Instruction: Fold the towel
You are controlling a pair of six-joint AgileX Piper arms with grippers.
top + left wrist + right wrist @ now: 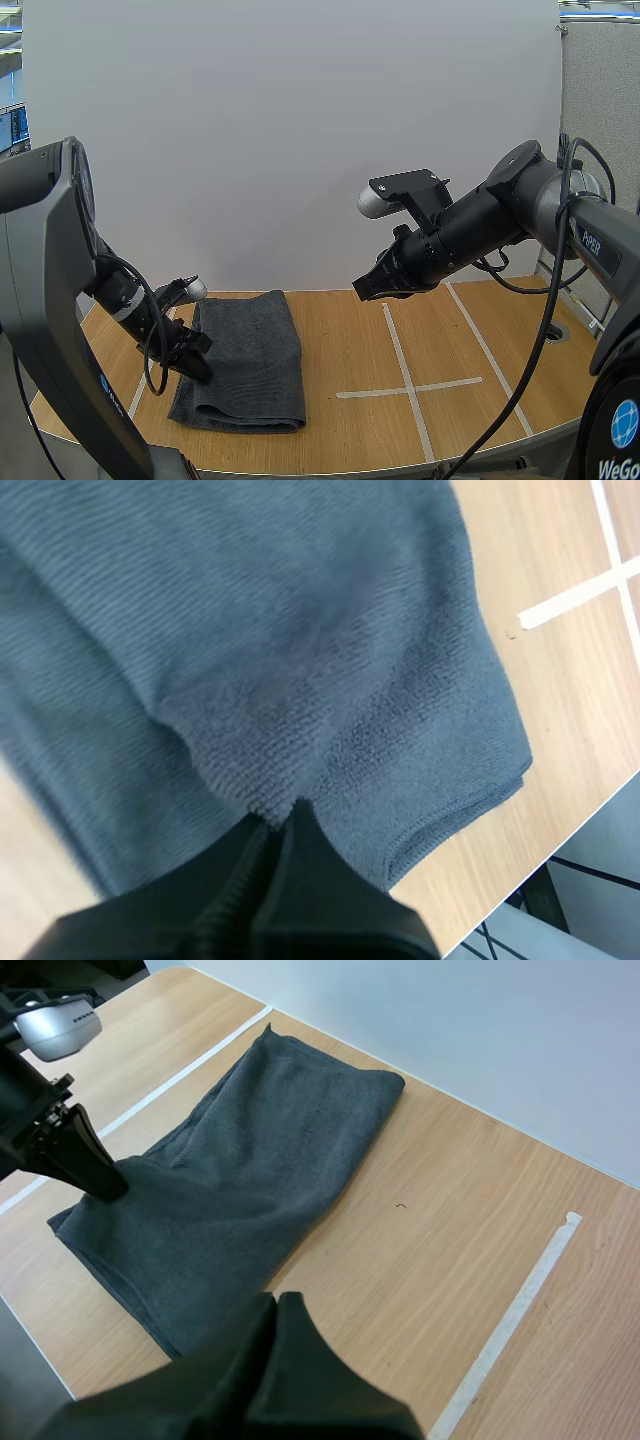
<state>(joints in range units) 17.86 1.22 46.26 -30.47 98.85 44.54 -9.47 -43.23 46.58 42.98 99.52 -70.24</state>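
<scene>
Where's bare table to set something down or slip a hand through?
Free: bare wood between the towel and the long tape line, and right of that line around the tape cross to the table edge. Crowded: the left side, where the left jaws pinch the towel.

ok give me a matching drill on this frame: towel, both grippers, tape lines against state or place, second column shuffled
Column one
1. towel
2. left gripper
3. right gripper
4. tape lines

Column two
A. shut on nothing, held up in the air
B. white, crossing on the table
C. dark grey, lying folded near the left arm
D. shut, pinching a fold of the towel

Pairs: 1-C, 2-D, 3-A, 4-B
</scene>
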